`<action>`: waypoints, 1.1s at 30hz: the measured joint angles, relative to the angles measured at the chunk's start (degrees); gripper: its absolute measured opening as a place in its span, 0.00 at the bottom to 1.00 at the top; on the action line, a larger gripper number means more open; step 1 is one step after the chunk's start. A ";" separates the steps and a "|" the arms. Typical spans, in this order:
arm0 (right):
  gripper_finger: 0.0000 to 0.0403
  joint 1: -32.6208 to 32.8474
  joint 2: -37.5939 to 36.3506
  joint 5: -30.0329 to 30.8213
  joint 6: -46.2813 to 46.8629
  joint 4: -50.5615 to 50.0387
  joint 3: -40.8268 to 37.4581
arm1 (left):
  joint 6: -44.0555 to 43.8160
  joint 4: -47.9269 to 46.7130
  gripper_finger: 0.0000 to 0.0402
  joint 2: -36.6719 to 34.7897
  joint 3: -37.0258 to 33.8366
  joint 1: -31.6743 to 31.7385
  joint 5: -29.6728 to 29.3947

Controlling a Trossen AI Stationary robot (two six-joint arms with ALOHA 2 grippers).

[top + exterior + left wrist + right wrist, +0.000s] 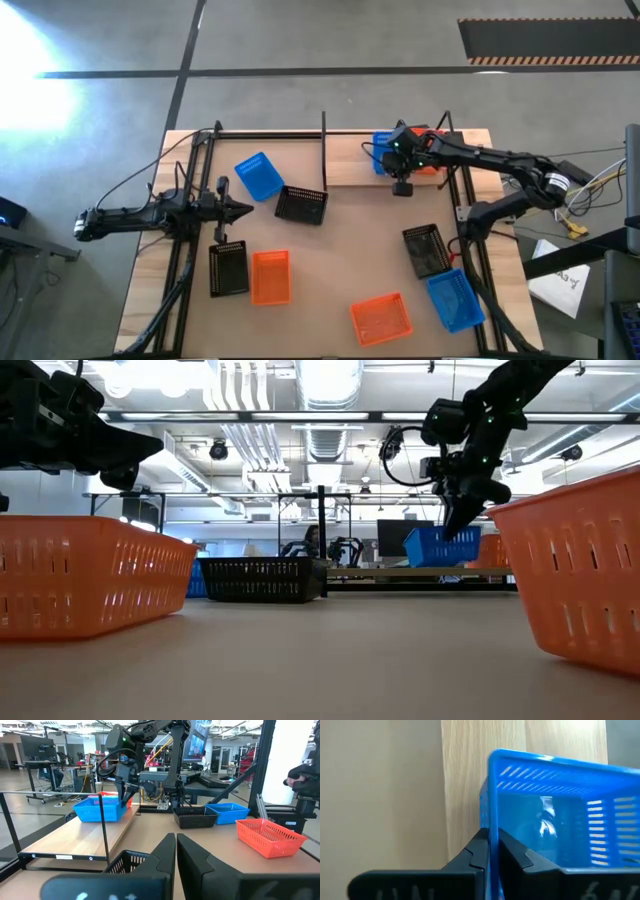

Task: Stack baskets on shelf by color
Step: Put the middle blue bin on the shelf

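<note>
Pinching the wall of a blue basket [555, 815] on the pale shelf [350, 160] beside an orange basket [428, 165], right gripper [492, 852] clamped on its rim, left gripper [176, 851] fingers together, hovering near a black basket [302, 205].

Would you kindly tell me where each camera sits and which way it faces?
High view: overhead, looking straight down; both arms, shelf.
Low view: tabletop height, looking level across; arms come from above.
Left wrist view: past the shut left end effector toward the shelf.
Right wrist view: on the right end effector, gripping the blue basket wall.
Shared: all four show that blue basket.
</note>
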 joint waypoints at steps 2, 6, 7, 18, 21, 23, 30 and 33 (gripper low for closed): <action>0.11 0.00 0.05 0.36 -0.28 0.15 -0.02 | 0.00 -0.01 0.00 0.00 0.00 0.00 0.00; 0.19 0.00 -0.08 3.47 -0.25 0.59 -0.04 | 0.00 -0.01 0.00 0.00 0.00 -0.02 0.00; 0.21 0.00 -0.16 4.13 -0.30 0.58 -0.04 | 0.00 0.00 0.00 0.00 0.00 -0.02 0.00; 0.28 0.04 -0.96 4.46 -0.70 0.46 -0.07 | 0.00 -0.01 0.00 0.00 0.00 0.00 0.00; 0.26 0.67 -3.12 4.44 -0.24 0.13 0.14 | 0.00 -0.01 0.00 0.00 0.00 0.00 0.00; 0.25 0.81 -5.36 4.39 0.57 -0.07 0.28 | 0.00 -0.01 0.00 0.00 0.00 0.00 0.00; 0.21 -0.72 -14.38 6.04 9.00 -7.36 0.28 | 0.00 -0.01 0.00 0.00 0.00 -0.01 0.01; 0.18 -2.60 -17.42 8.39 16.23 -9.74 -0.10 | 0.00 -0.01 0.00 0.00 0.00 -0.02 0.00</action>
